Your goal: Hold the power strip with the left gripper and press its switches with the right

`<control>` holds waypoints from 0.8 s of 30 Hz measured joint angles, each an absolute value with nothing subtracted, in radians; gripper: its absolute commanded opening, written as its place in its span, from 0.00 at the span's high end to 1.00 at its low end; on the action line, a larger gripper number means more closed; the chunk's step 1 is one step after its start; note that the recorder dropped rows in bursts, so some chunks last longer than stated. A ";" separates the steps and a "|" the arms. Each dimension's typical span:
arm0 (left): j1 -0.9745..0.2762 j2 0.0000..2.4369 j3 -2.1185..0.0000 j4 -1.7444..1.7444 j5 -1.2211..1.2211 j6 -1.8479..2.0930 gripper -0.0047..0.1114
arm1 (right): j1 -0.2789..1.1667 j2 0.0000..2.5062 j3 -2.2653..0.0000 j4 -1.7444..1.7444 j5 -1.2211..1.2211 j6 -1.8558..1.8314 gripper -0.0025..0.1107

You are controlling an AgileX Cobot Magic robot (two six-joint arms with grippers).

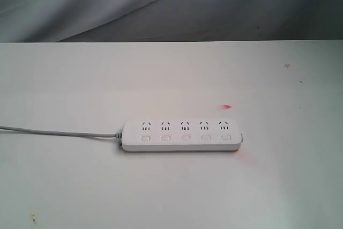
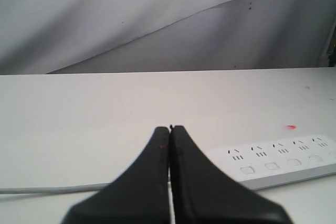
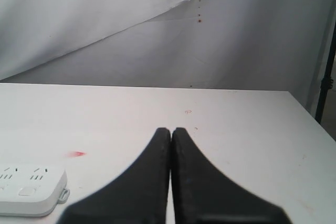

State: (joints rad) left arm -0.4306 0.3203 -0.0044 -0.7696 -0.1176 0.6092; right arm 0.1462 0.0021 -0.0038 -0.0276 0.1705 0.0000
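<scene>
**Power strip lies free on the table, both jaws pressed together**

The power strip [image 1: 182,135] lies flat on the white table [image 1: 161,73], a little in front of the middle in the exterior view. Its long side runs from left to right. Five sockets [image 1: 185,126] stand in one row along the far side of the strip. The five switches [image 1: 185,138] stand in a row along the near side, one under each socket. The thin grey cord [image 1: 53,131] leaves the left end of the strip and runs over the table to the left edge of the exterior view. Nothing touches the strip or the switches.

A small red mark [image 1: 226,106] lies on the table just behind the right end of the strip. A weak reddish glow [image 1: 244,156] lies on the table just in front of that same end. Behind the table hangs a grey cloth [image 1: 161,4] with folds.

The left gripper [image 2: 170,128] shows in the left wrist view. Its two black jaws are pressed together along their whole length and hold nothing. The strip lies beyond them on the table, and one jaw covers its cord end from this camera.

The right gripper [image 3: 171,129] shows in the right wrist view. Its jaws are also pressed together, with nothing between them. Only the right end of the strip is visible there, with two sockets, two switches and a small grey tab [image 3: 63,194] at the end. It lies apart from the jaws.
</scene>
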 measured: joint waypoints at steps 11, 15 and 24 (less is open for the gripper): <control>-0.431 0.320 -0.004 -0.770 -0.118 0.609 0.96 | 0.146 0.002 -0.004 -0.028 0.170 0.000 0.98; -0.431 0.320 -0.004 -0.770 -0.118 0.609 0.96 | 0.146 0.002 -0.004 -0.028 0.170 0.000 0.98; -0.287 0.203 -0.004 -0.670 -0.018 0.650 0.96 | 0.146 0.002 -0.004 -0.028 0.170 0.000 0.98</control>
State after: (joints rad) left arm -0.2865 0.2028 -0.0044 -0.6700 -0.0184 0.6502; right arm 0.1462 0.0021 -0.0038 -0.0276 0.1705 0.0000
